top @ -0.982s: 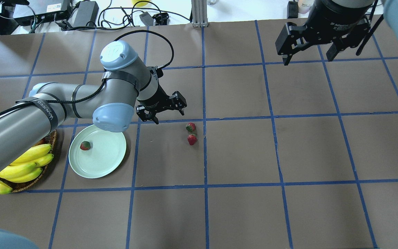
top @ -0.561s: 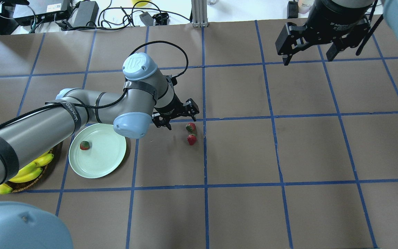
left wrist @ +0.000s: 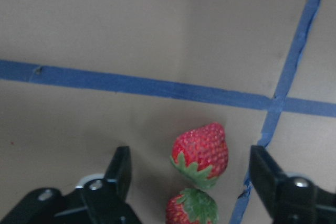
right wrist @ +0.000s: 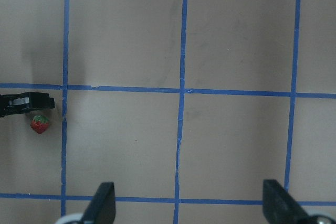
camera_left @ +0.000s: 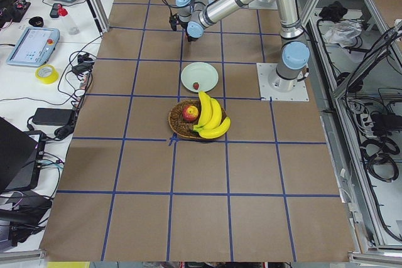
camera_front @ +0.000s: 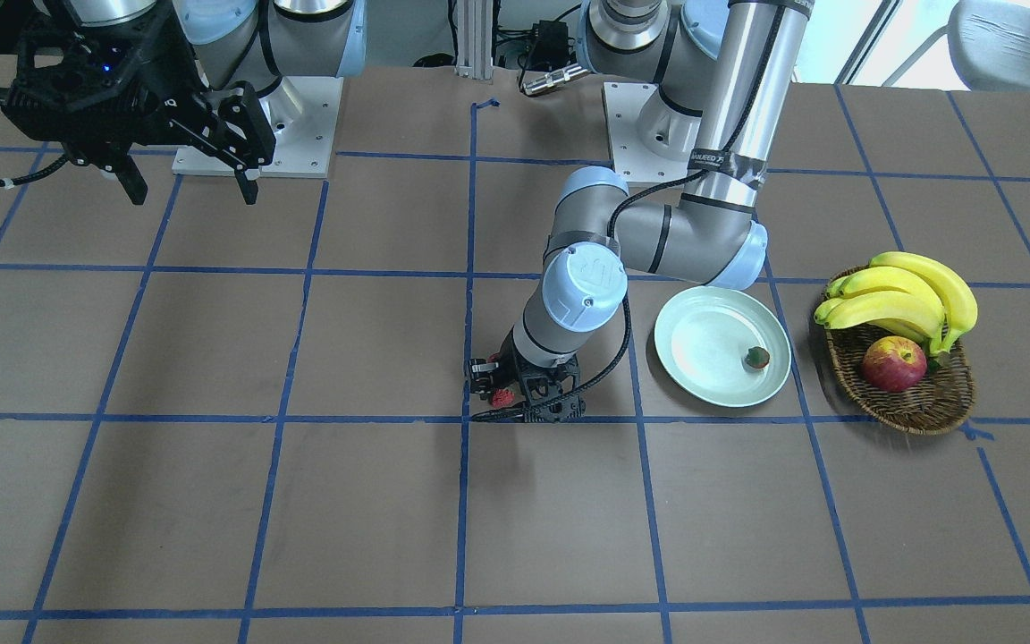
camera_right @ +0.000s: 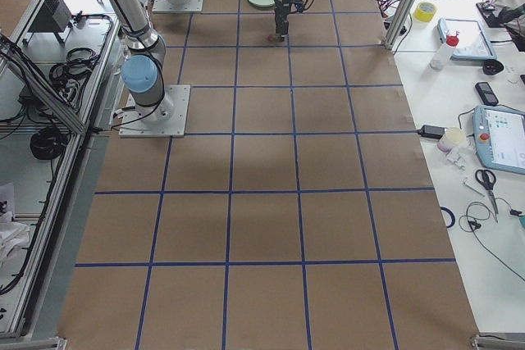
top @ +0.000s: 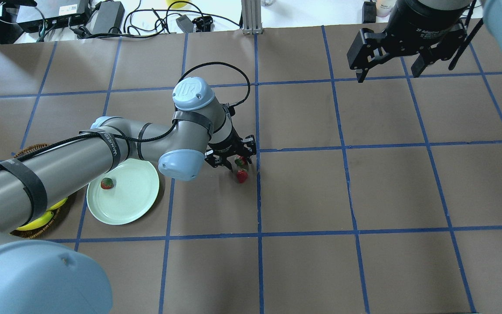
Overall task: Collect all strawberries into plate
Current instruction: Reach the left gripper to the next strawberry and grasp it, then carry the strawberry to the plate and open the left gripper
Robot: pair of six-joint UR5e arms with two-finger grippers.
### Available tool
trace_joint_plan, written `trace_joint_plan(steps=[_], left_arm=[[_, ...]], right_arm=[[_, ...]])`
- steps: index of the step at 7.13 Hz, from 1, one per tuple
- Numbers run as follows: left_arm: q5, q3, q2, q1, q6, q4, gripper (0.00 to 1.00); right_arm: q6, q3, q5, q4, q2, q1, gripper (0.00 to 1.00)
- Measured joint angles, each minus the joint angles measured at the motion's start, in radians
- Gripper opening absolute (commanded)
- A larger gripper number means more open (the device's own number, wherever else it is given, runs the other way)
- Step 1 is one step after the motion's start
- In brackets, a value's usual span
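Red strawberry (left wrist: 200, 153) within spread left claw (left wrist: 190, 160), second strawberry (left wrist: 192, 209) just beside

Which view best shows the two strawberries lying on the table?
Left wrist-mounted: both strawberries show large, caps together, inside the open left tool. Overhead shows them small, one partly under the tool. Front-facing and right wrist-mounted each show one red speck; the side views barely resolve them.

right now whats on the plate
One strawberry lies near the plate's rim on the basket side. The rest is bare.
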Motion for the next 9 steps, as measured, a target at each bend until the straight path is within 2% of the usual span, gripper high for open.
trace_joint_plan(steps=[2, 3, 5, 9], left_arm=[[0.005, 0.022, 0.002, 0.001, 0.019, -0.005, 0.0], [0.024, 0.063, 0.007, 0.005, 0.048, -0.035, 0.0], [0.111, 0.157, 0.035, 0.048, 0.182, -0.212, 0.0], [0.253, 0.172, 0.101, 0.247, 0.292, -0.518, 0.0]], right_arm=[[0.0, 0.0, 0.0, 0.0, 0.0, -0.001, 1.0], [0.0, 0.0, 0.0, 0.0, 0.0, -0.001, 1.0], [0.0, 0.0, 0.0, 0.0, 0.0, -0.001, 1.0], [0.001, 0.0, 0.0, 0.0, 0.0, -0.001, 1.0]])
